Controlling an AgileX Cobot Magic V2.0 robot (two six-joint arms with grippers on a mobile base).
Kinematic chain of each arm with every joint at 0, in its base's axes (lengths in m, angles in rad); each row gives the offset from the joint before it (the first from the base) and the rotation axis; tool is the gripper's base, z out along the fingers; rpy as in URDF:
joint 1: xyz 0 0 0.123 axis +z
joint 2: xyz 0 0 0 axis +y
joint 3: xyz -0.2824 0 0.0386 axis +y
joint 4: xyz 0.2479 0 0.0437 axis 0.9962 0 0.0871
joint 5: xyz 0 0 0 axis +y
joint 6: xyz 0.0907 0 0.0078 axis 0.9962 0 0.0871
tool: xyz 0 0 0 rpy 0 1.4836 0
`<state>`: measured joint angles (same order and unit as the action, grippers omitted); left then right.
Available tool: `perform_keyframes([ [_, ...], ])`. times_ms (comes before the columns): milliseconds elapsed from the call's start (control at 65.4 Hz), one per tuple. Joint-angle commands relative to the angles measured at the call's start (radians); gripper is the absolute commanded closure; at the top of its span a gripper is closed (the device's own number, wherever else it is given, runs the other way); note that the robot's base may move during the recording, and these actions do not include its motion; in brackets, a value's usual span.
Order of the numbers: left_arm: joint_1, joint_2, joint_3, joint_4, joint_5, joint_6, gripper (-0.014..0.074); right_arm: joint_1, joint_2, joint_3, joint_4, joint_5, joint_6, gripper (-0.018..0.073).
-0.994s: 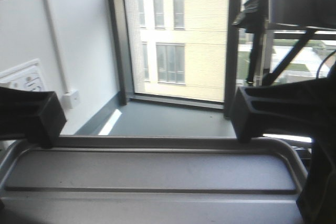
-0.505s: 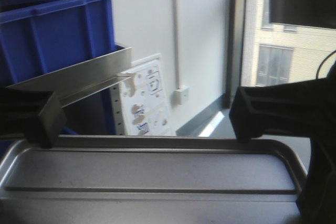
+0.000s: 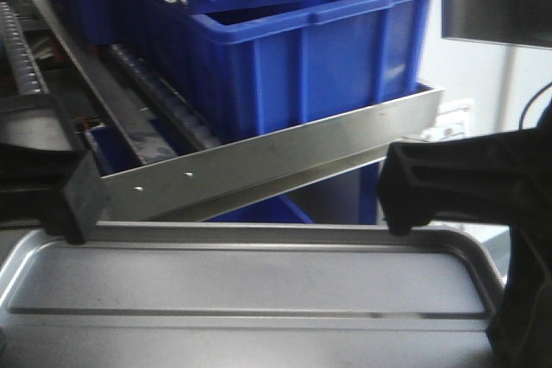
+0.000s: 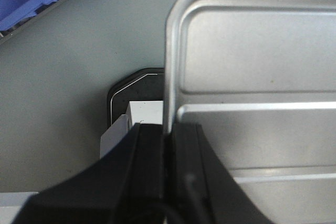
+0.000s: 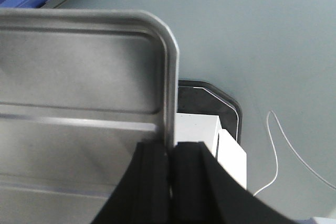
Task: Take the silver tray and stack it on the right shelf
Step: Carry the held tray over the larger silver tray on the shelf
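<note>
Our front view shows the shelf [image 3: 285, 157] and blue bins [image 3: 319, 49] beyond the silver tray [image 3: 250, 282]; the wrist views add floor [image 4: 79, 51]. We hold it level, long axis crosswise, left end effector [image 4: 168, 130] and right end effector [image 5: 169, 153] clamping its ends.

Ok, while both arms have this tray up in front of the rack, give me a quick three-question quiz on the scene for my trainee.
1. True or false: only one gripper holds the shiny silver ribbed aluminium tray.
2. What sits on the metal roller shelf behind its broad flat steel front bar? A) blue plastic bins B) cardboard boxes C) wooden crates
3. Fill in: each gripper's black jaws are shut on the tray's raised ____.

Key:
1. False: the left gripper and the right gripper each clamp one end.
2. A.
3. Rim.
</note>
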<state>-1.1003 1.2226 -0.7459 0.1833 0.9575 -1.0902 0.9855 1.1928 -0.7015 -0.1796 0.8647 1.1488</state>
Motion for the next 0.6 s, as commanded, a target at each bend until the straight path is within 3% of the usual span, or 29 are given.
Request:
perform_keyframes([
  [0,-0.004,-0.025,-0.015,0.046,0.097,0.01,0.0697,-0.006,-0.022,-0.02,-0.056,0.07,-0.009,0.051],
  [581,-0.004,-0.025,-0.015,0.046,0.097,0.01,0.0697,-0.006,-0.022,-0.02,-0.056,0.07,-0.009,0.051],
])
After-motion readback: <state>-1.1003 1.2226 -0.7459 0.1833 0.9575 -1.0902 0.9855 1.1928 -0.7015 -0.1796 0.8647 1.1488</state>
